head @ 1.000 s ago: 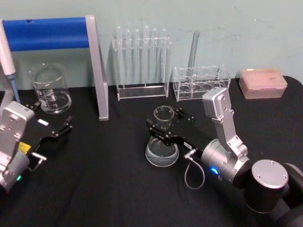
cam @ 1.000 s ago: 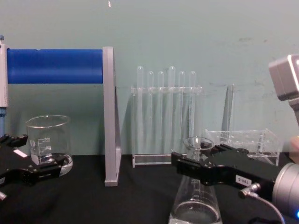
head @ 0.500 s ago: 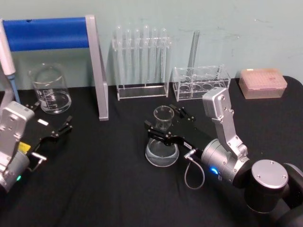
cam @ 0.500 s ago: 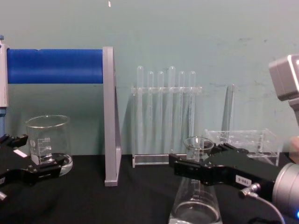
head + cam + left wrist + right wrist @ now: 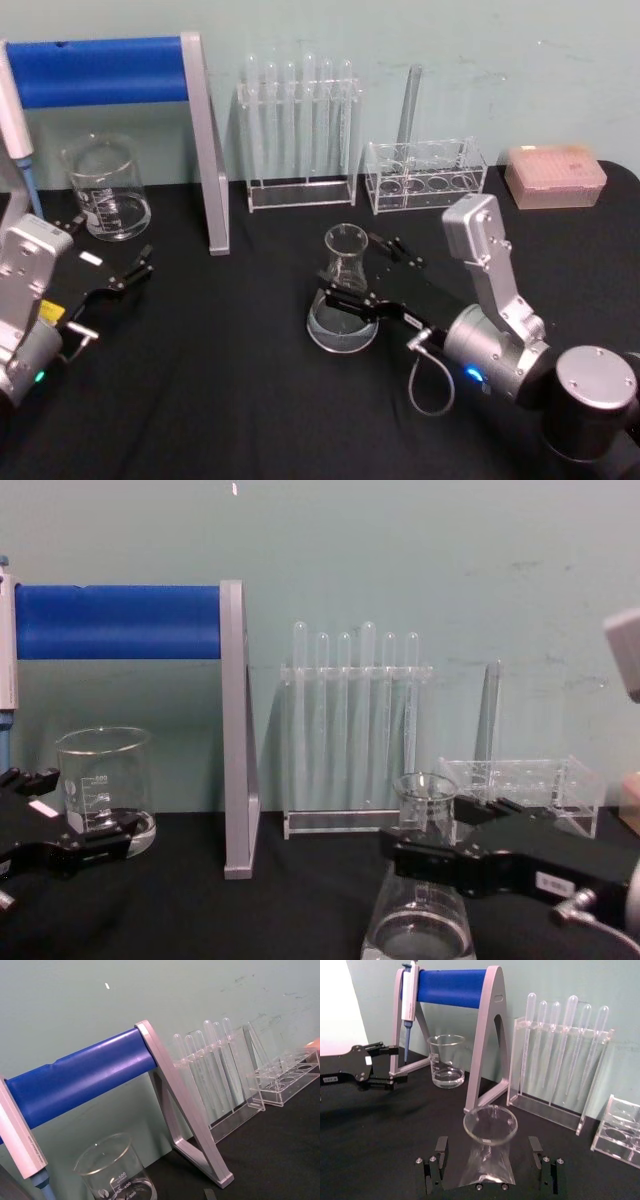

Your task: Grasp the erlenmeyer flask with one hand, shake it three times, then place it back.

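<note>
Just conical clear-glass erlenmeyer flask [image 5: 343, 290]

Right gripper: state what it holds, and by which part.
Nothing. The right gripper is open, its jaws either side of the flask without touching it; the flask stands on the table.

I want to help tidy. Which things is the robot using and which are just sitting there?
Using: flask, right gripper.
Just sitting: beaker, test tubes, blue stand, pipette, clear rack, pink box, left gripper.

"500" and "300" on beaker [image 5: 117, 1170]
</note>
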Controlling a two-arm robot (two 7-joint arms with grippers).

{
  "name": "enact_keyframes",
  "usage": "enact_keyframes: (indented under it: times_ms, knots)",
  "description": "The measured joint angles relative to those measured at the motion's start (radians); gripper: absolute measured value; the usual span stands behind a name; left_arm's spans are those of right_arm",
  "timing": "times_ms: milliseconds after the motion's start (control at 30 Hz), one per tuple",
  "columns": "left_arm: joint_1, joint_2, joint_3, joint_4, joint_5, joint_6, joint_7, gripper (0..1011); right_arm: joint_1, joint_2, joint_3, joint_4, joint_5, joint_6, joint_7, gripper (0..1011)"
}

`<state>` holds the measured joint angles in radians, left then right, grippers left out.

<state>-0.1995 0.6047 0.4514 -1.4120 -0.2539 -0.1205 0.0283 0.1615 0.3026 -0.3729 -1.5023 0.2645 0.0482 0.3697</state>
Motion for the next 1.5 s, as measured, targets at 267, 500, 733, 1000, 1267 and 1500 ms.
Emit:
enact_keyframes:
  times_ms: [267, 500, 733, 1000, 1267, 1500]
  knots:
    - [0.000, 0.000, 0.000, 0.000, 0.000, 0.000, 0.000, 1001, -0.066, 0.062, 0.030, -0.081, 0.031, 0.021, 0.013, 1003]
    - [0.000, 0.000, 0.000, 0.000, 0.000, 0.000, 0.000, 1001, -0.129, 0.116, 0.071, -0.149, 0.058, 0.031, 0.006, 1002]
    - [0.000, 0.000, 0.000, 0.000, 0.000, 0.000, 0.000, 1001, -0.140, 0.116, 0.116, -0.147, 0.055, 0.027, -0.057, 1003]
    - [0.000, 0.000, 0.000, 0.000, 0.000, 0.000, 0.000, 1001, -0.079, 0.050, 0.148, -0.049, -0.051, -0.026, -0.190, 1002]
    - [0.000, 0.000, 0.000, 0.000, 0.000, 0.000, 0.000, 1001, -0.012, -0.005, 0.149, 0.064, -0.156, -0.078, -0.280, 1002]
    - [0.000, 0.000, 0.000, 0.000, 0.000, 0.000, 0.000, 1001, 0.015, -0.032, 0.157, 0.120, -0.206, -0.087, -0.311, 1002]
